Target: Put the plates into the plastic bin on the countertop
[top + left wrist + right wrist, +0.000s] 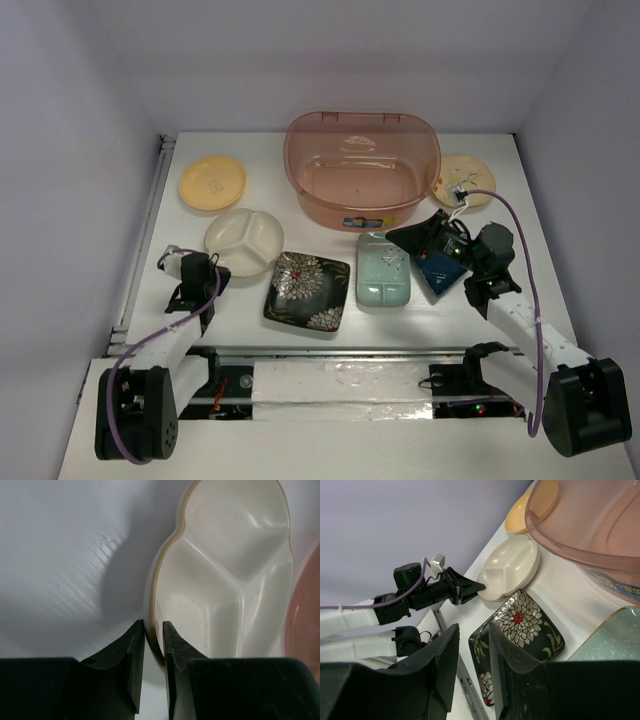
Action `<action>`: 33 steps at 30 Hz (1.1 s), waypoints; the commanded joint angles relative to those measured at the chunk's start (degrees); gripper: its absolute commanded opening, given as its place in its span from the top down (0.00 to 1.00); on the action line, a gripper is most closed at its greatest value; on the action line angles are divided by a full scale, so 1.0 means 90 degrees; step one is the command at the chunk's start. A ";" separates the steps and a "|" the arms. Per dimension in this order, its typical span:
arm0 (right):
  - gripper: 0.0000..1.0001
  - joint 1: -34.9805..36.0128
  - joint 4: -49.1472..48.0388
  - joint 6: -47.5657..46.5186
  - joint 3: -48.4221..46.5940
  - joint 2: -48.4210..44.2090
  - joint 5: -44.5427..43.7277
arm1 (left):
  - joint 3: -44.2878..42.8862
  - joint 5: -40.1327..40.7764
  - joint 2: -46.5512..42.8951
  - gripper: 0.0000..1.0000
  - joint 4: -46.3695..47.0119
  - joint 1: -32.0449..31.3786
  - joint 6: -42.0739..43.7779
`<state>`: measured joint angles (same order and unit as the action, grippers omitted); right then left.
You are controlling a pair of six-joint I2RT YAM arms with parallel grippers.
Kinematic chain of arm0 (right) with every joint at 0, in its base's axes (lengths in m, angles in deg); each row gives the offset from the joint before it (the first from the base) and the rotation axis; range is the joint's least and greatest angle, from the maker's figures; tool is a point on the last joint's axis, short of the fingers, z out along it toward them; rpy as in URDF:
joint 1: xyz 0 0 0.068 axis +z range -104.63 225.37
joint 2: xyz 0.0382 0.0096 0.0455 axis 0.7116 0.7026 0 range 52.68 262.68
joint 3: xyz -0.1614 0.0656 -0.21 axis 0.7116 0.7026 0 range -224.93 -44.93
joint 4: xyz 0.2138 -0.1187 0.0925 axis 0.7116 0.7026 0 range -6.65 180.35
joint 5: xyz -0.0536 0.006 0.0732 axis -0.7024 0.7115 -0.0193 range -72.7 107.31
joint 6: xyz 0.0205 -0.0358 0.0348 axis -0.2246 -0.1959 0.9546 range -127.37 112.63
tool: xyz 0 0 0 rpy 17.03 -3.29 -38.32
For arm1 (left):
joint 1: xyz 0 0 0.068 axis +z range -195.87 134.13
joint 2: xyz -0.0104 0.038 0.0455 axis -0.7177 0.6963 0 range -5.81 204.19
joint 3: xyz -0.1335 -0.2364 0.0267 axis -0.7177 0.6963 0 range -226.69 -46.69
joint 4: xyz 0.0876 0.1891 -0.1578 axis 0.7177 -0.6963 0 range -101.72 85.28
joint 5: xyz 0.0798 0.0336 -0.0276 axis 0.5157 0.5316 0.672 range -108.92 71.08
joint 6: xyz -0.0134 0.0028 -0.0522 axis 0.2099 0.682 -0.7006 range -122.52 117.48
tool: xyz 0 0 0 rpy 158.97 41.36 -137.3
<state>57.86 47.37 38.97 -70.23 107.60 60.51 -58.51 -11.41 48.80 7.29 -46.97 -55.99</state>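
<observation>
My left gripper [154,630] is shut on the near rim of the round cream divided plate [225,575], which lies on the white countertop [530,230]; the grip also shows from above [217,263]. My right gripper [473,627] is slightly open and empty, held above the pale green divided plate [383,268] and the dark blue leaf plate [440,268]. The square black floral plate [308,290] lies between the arms. The yellow-orange plate [212,182] is at the back left, the tan speckled plate [465,180] at the back right. The pinkish plastic bin [360,165] stands empty at the back centre.
A metal rail [140,250] runs along the countertop's left edge. Grey walls close in the back and both sides. The right arm's cable [520,240] loops above the countertop's right side.
</observation>
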 commanded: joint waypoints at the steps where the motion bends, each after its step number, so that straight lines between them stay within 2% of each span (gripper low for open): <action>1: 0.64 0.0067 -0.0044 -0.0179 -0.0099 -0.0047 -0.0113 | -0.0045 0.0074 -0.0491 1.00 -0.0191 -0.0024 0.0189; 7: 0.64 0.0067 -0.0025 -0.0198 -0.0119 0.0011 -0.0083 | -0.0113 0.0328 -0.1681 1.00 -0.0719 -0.0024 0.0238; 13: 0.65 0.0067 0.0092 -0.0296 -0.0128 -0.0057 -0.0161 | -0.0190 -0.0151 -0.2893 1.00 -0.0309 -0.0024 0.0560; 25: 0.65 0.0067 0.0092 -0.0316 -0.0119 -0.0086 -0.0181 | -0.1040 0.0415 -0.2816 1.00 -0.0300 -0.0024 0.0961; 33: 0.65 0.0067 0.0112 -0.0335 -0.0119 -0.0086 -0.0230 | -0.2016 0.1050 -0.2816 1.00 -0.0270 -0.0024 0.1468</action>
<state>57.86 49.75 37.22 -70.23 107.58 59.11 -67.23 -4.70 25.29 -11.28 -47.04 -41.26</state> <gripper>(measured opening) 0.356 0.157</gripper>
